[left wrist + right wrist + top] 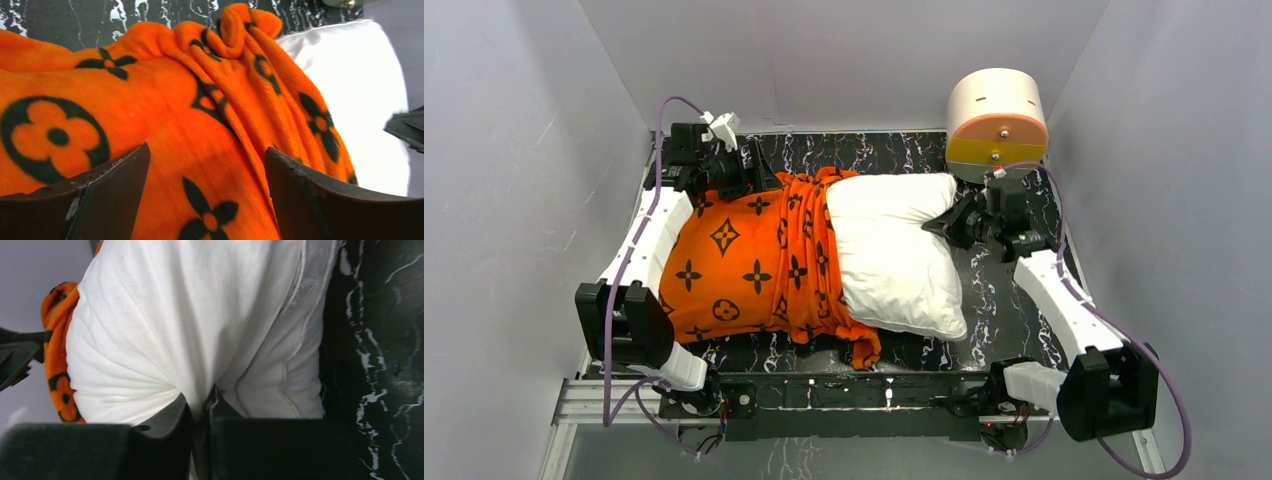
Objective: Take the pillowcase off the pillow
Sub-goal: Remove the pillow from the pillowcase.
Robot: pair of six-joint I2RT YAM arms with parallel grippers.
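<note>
The orange pillowcase (pixel 739 255) with dark flower motifs covers the left part of the white pillow (pixel 894 250), bunched in folds at the pillow's middle (pixel 235 80). The pillow's right half is bare (pixel 165 320). My left gripper (pixel 749 172) hovers over the back edge of the pillowcase, near the bunched folds, jaws open with orange fabric (pixel 205 165) showing between them, nothing pinched. My right gripper (pixel 944 222) is at the pillow's right edge, shut on a pinch of white pillow fabric (pixel 202 402).
A round cream box with a yellow and grey drawer front (pixel 996 125) stands at the back right, just behind my right wrist. The black marbled table (pixel 1014 290) is enclosed by grey walls (pixel 514 150) on three sides.
</note>
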